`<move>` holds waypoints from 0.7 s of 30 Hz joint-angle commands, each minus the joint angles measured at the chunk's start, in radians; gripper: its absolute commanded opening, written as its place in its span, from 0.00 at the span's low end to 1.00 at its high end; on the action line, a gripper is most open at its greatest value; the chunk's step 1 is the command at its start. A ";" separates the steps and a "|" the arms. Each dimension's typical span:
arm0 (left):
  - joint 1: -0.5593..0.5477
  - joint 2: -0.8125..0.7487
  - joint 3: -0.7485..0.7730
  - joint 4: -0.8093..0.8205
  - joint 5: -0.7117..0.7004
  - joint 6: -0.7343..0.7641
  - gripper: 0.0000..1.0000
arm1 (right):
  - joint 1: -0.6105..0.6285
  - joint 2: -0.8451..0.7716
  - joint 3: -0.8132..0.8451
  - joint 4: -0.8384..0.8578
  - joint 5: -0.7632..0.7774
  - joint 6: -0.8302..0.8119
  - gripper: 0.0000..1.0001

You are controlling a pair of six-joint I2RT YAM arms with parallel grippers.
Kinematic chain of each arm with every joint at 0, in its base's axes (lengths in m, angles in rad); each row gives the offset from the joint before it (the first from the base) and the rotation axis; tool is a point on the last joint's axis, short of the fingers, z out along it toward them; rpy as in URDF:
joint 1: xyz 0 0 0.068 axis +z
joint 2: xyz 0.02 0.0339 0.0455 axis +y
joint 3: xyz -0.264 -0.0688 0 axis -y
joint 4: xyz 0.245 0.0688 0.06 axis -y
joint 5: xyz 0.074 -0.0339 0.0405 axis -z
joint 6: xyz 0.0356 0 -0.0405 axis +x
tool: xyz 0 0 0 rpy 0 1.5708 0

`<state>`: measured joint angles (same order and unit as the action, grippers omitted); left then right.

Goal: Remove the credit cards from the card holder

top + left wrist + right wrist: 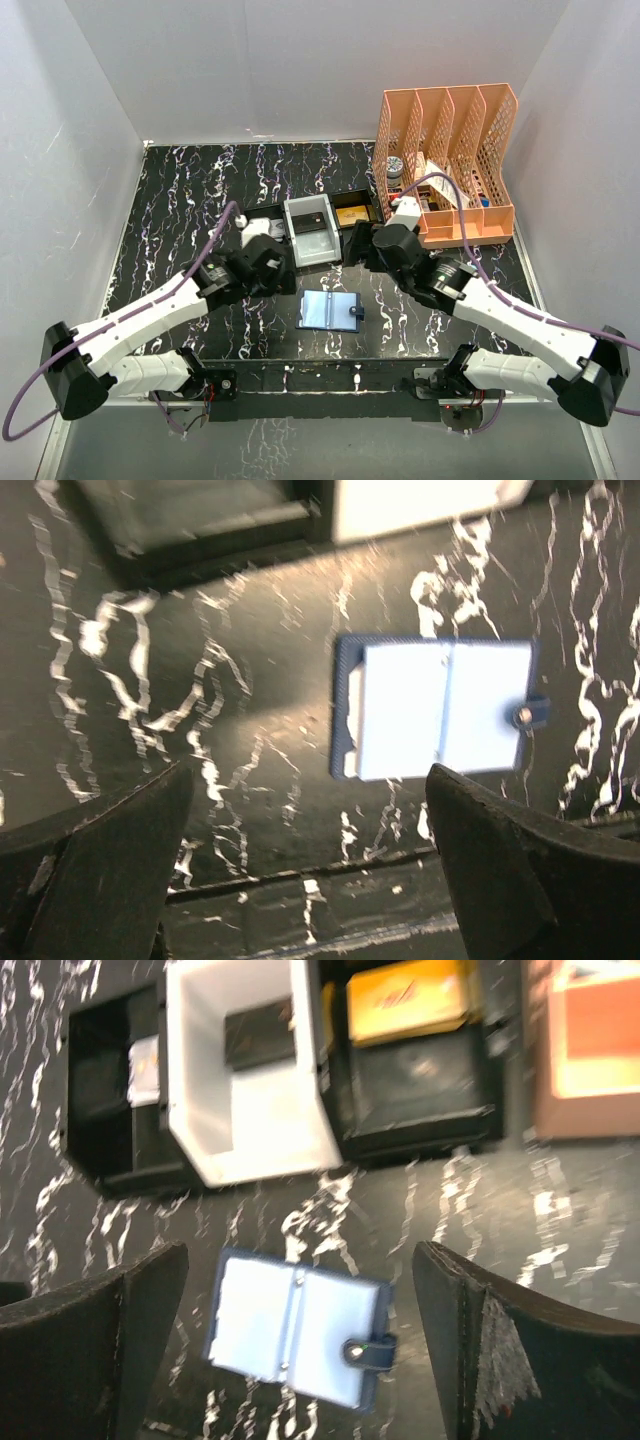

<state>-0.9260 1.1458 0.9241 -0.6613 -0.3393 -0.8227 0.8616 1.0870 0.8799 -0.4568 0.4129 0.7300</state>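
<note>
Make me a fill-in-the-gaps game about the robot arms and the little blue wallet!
1. The card holder lies ___ on the table, pale inside up.
2. The left tool and the right tool both grip ___.
3. The tray has a middle compartment coloured ___.
4. The orange file rack stands on the robot's ___ side.
Missing words: open, nothing, white, right.

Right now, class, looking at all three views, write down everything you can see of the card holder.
The card holder lies opened flat on the black marbled table, in front of the compartment tray. Its outer edge is dark navy and looks like leather. The inside is pale blue-grey, two panels split by a centre fold. A navy snap tab sticks out from one short side. Only the table touches it.
</note>
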 commanded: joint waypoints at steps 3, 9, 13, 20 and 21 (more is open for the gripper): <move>0.232 -0.124 0.056 -0.083 -0.047 0.196 0.99 | -0.008 -0.139 0.014 0.064 0.270 -0.245 0.98; 0.487 -0.150 0.131 -0.111 -0.026 0.347 0.99 | -0.032 -0.134 0.039 0.105 0.293 -0.395 0.98; 0.566 -0.153 0.174 -0.127 -0.060 0.373 0.99 | -0.218 -0.081 0.095 0.045 0.128 -0.390 0.98; 0.567 -0.115 0.306 -0.250 -0.180 0.315 0.99 | -0.398 -0.110 0.182 0.046 -0.052 -0.404 0.98; 0.567 -0.106 0.326 -0.272 -0.192 0.306 0.99 | -0.398 -0.111 0.210 0.038 -0.059 -0.413 0.98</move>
<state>-0.3630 1.0260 1.1580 -0.8295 -0.4374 -0.4953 0.4667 1.0157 0.9638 -0.4522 0.4503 0.3626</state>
